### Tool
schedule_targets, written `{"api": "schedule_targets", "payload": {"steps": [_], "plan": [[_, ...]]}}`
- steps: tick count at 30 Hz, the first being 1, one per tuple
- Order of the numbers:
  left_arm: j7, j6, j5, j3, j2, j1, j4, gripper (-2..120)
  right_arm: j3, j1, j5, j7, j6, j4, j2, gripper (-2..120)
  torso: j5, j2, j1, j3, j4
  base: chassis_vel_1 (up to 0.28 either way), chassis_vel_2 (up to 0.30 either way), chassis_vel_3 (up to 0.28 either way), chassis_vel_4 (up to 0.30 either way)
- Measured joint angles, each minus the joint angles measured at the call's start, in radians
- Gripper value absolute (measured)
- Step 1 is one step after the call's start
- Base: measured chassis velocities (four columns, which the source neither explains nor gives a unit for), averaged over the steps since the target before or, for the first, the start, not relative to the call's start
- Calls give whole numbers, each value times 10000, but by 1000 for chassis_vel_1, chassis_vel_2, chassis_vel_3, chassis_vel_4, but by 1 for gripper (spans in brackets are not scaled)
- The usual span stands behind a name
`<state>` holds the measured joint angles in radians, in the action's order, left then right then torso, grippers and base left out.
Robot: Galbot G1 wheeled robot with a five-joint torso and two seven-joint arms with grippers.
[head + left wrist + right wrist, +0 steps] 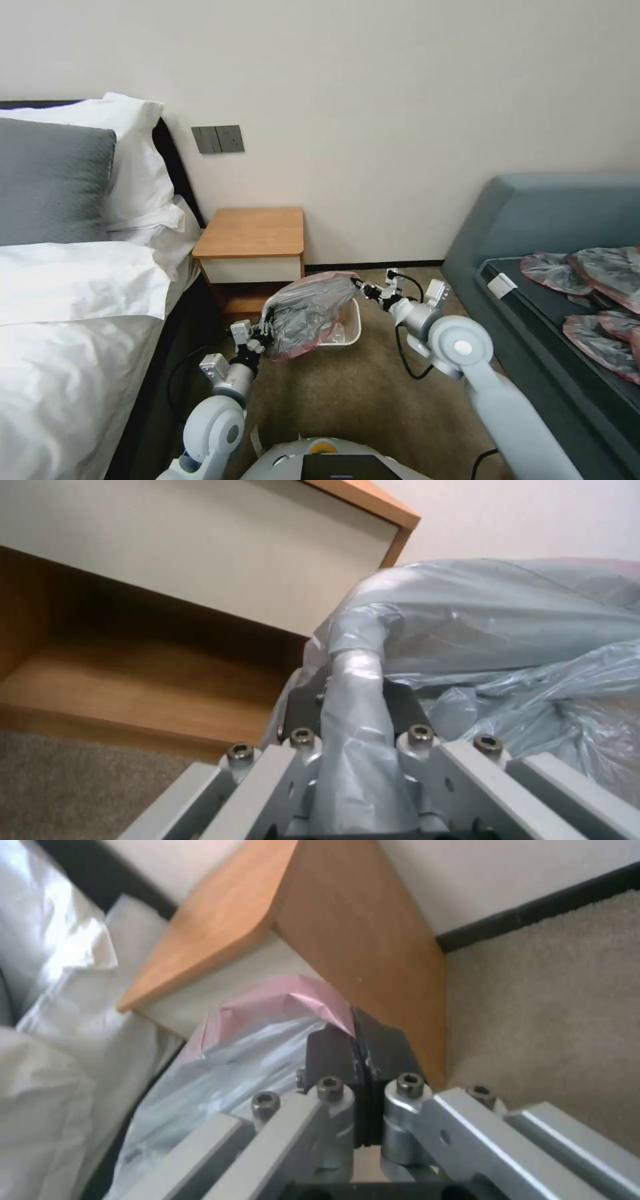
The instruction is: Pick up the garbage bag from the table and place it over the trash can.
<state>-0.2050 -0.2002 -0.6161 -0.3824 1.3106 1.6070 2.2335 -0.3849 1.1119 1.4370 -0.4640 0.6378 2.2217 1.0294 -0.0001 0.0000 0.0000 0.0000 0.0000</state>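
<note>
The garbage bag [308,312], grey and crinkly with a pinkish rim, hangs stretched between my two grippers just above the trash can [343,332]. It covers most of the cream bin. My left gripper [265,331] is shut on the bag's near-left edge, and a bunched strip of bag [351,705] runs between its fingers. My right gripper [355,283] is shut on the bag's far-right edge, pinching the pink rim [303,1000]. The table [253,233], a wooden-topped nightstand, stands just behind the bin with nothing on its top.
A bed [73,300] with white linen lies to the left. At the right a grey-blue sofa [547,220] holds several flattened grey-pink bags [593,280]. A black cable [403,353] trails over the carpet beside the bin.
</note>
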Motion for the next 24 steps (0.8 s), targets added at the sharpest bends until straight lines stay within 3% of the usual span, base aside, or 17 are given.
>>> {"api": "schedule_targets", "payload": {"steps": [3,5,12,18,24], "plan": [[1,8,0,-19,-11,9,1,7,-85,-30,128,-47,216,27,-62,2,0,0,0,0,0,0,0,0,0],[0,19,-36,-92,-80,44,33,7,-278,-88,585,-260,495,72,-164,17,1,0,0,0,0,0,0,0,0],[-174,22,-122,-195,-76,-76,-55,7,-478,71,845,-287,484,295,-148,37,1,0,0,0,0,0,0,0,0],[-579,-45,-332,-408,-89,-332,-349,7,-810,1180,738,-15,29,1700,-93,71,0,0,0,-2,0,0,0,0,0],[-786,-151,-562,-477,-143,-497,-308,7,-705,1672,819,-54,-274,2434,55,89,-2,0,0,-1,0,0,0,0,0]]}}
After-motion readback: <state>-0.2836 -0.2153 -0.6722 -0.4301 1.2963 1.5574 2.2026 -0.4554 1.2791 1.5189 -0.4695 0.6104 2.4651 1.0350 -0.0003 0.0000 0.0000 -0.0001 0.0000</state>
